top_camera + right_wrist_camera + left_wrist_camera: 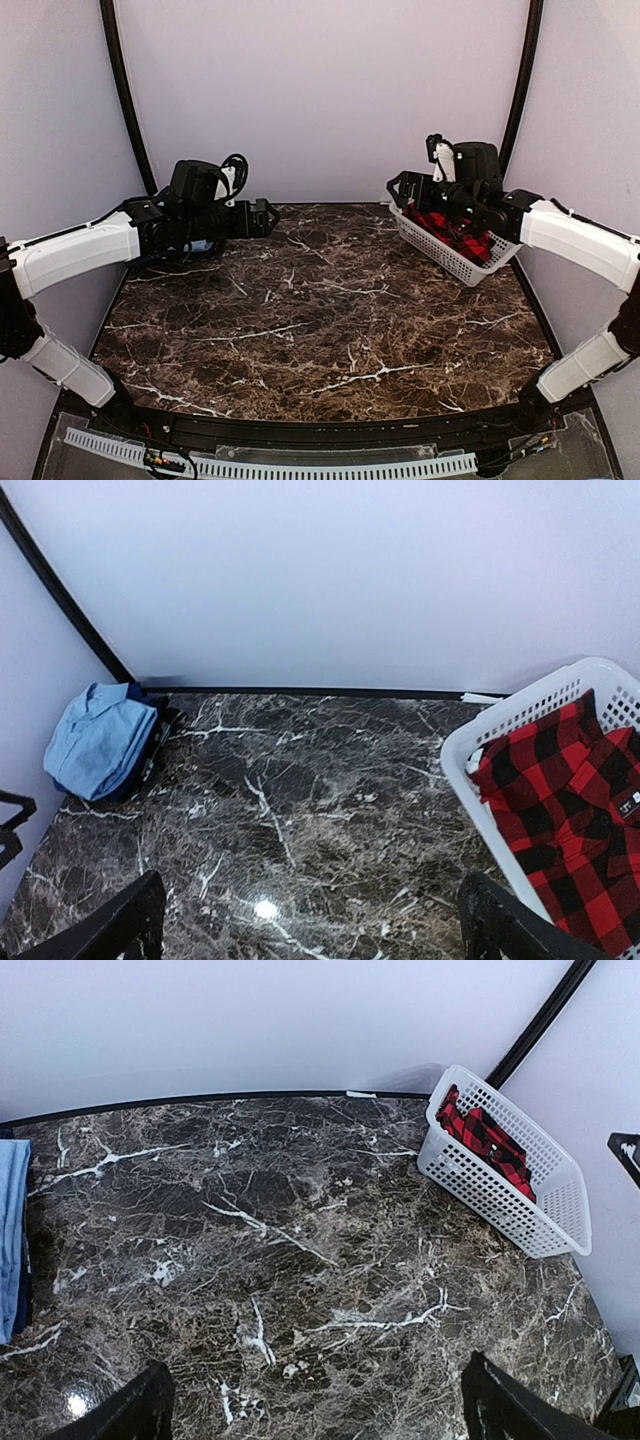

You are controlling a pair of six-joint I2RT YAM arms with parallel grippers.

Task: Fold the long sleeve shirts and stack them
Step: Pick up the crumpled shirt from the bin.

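Red-and-black flannel shirt [570, 820] lies crumpled inside the white mesh basket [440, 250] at the far right corner of the bench [320, 320]. It is the only shirt that looks unfolded. The basket's long axis runs diagonally from far-left to near-right, and the shirt stretches along it. The right jaws stand wide apart and empty, hovering at the basket's far end and facing out across the bench, so the shirt sits below them and off to their right side, not between them. The left jaws, equally wide and empty, hang well apart from it on the far left, just beside the light blue shirt [100, 735], which rests folded on the darker blue shirt [150, 750]. The right arm is clearly nearer, and I judge it must turn and dip into the basket.
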